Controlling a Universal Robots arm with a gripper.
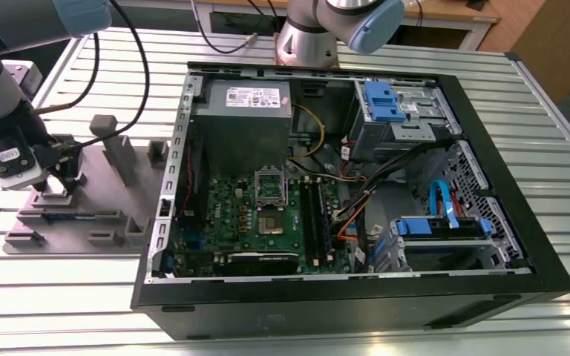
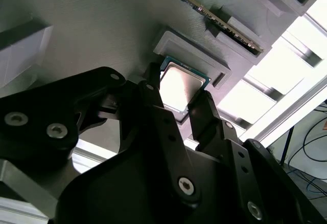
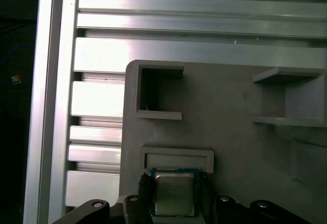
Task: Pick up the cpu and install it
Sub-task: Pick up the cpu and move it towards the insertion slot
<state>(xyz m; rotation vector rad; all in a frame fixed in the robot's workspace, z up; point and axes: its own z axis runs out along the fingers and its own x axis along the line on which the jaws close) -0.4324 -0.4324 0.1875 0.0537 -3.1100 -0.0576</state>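
Observation:
The cpu [image 2: 179, 83] is a small square chip with a pale metal top and a green rim. It lies at the raised pocket of the grey parts fixture [image 2: 102, 24], between my two black fingers. In the first wrist view the cpu [image 3: 173, 192] has a finger close against each side. My gripper [image 1: 57, 185] is low over the fixture [image 1: 77, 222] at the exterior view's left, outside the computer case, and looks shut on the chip. The green motherboard [image 1: 255, 222] lies in the open case, its socket [image 1: 269, 221] uncovered and the metal frame [image 1: 268, 182] hinged up.
The black computer case [image 1: 364, 289] lies open on the slatted metal table [image 1: 522, 96]. Inside are a grey power supply [image 1: 246, 111], blue drive brackets [image 1: 382, 100] and loose cables [image 1: 364, 193]. Upright posts [image 1: 116, 152] stand on the fixture near my gripper.

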